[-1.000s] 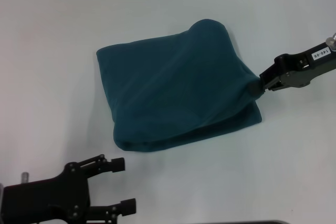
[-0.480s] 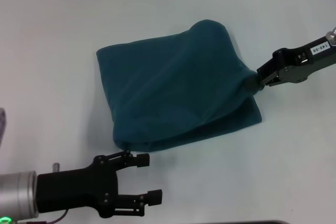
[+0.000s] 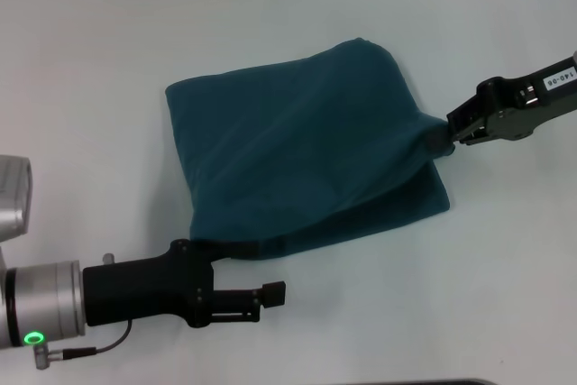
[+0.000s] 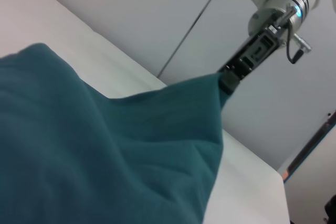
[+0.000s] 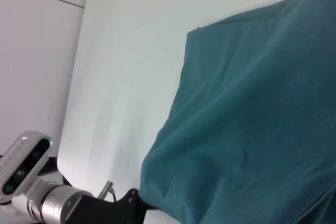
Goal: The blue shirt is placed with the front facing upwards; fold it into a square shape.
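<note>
Teal blue shirt (image 3: 297, 151) (folded): right claw (image 3: 439, 141) clamped on its edge, left claw (image 3: 242, 270) apart at its near edge

Two arms, matte black at the working ends. Left gripper (image 3: 257, 270) — boxy black linkage on a black cylinder, then a brushed silver wrist collar with a glowing green ring and a thin black cable. Right gripper (image 3: 444, 139) — angular black housing bearing a small white label with dark digits.

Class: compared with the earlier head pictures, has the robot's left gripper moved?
Yes. The left gripper has advanced from the table's near edge up to the near-left corner of the dark teal-blue cotton shirt.
</note>
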